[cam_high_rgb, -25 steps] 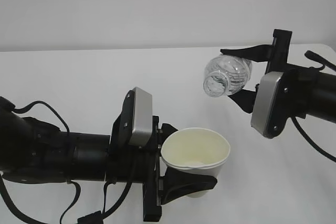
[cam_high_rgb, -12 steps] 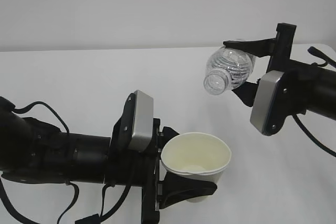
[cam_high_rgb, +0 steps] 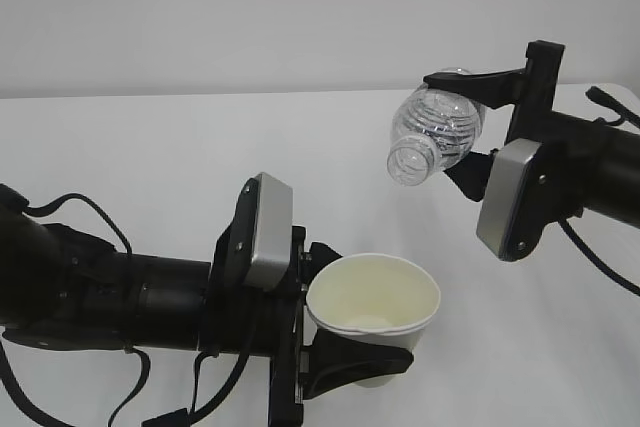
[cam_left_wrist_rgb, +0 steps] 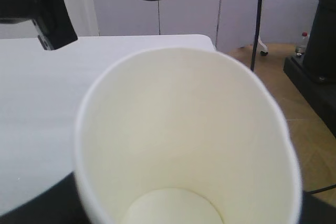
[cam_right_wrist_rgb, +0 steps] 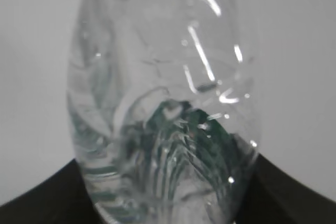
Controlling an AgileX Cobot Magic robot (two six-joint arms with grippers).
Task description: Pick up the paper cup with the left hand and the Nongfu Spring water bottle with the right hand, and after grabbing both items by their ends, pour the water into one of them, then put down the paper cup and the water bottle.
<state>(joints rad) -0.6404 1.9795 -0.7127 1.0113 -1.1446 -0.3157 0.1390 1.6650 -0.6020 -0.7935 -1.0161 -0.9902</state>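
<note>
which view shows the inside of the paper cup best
The left wrist view: the paper cup fills it, looking straight down to the bottom. The exterior view shows the cup small and slanted; the right wrist view doesn't show it.

Even, bright, soft light; faint shadows on table (cam_high_rgb: pixel 150 157). Specular glints on Nongfu Spring water bottle (cam_right_wrist_rgb: pixel 163 103) ahead of right hand, close-up blurred

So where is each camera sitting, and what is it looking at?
Exterior view: off the robot, in front, looking down at a slant over the white table; both arms show, the left tool around the paper cup, the right tool on the water bottle.
Left wrist view: behind the cup, looking into it; it shares the cup with the exterior view.
Right wrist view: right behind the bottle, filling the frame.
</note>
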